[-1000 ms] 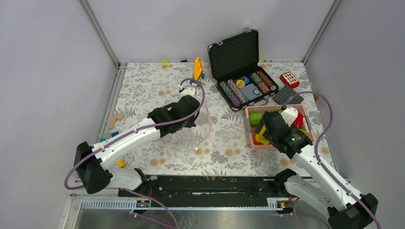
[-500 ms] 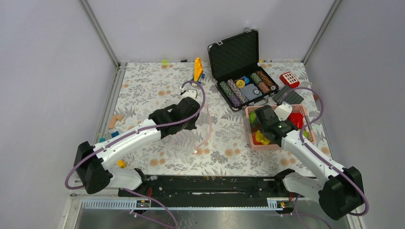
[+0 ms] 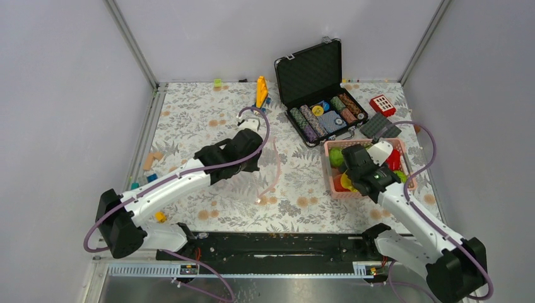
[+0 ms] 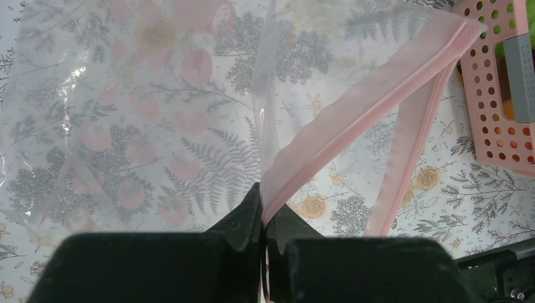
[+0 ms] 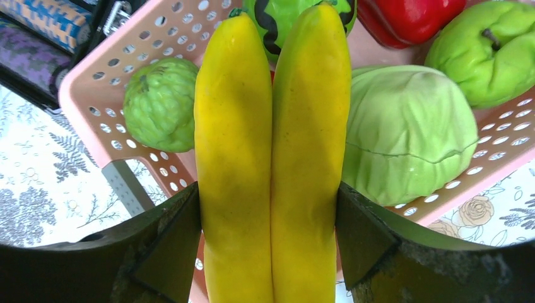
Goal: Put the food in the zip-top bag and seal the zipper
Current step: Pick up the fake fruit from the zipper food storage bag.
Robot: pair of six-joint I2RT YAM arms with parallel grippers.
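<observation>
Broadly, the floral-patterned desk [image 3: 208, 120] carries the zip-top bag [image 4: 158, 126] left of centre, clear and crumpled, the print showing through it and its mouth parted. Right of it sits the pink perforated basket [image 5: 88, 82], holding a pale-green cabbage [image 5: 410, 132], a bumpy green fruit [image 5: 161, 104] and a red pepper [image 5: 410, 19]. The right gripper [image 5: 265, 189] grasps a pair of yellow bananas [image 5: 271, 158] over the basket, fingers against both sides. The left gripper [image 4: 262, 208] is clenched on the pale-pink zipper [image 4: 353, 113].
</observation>
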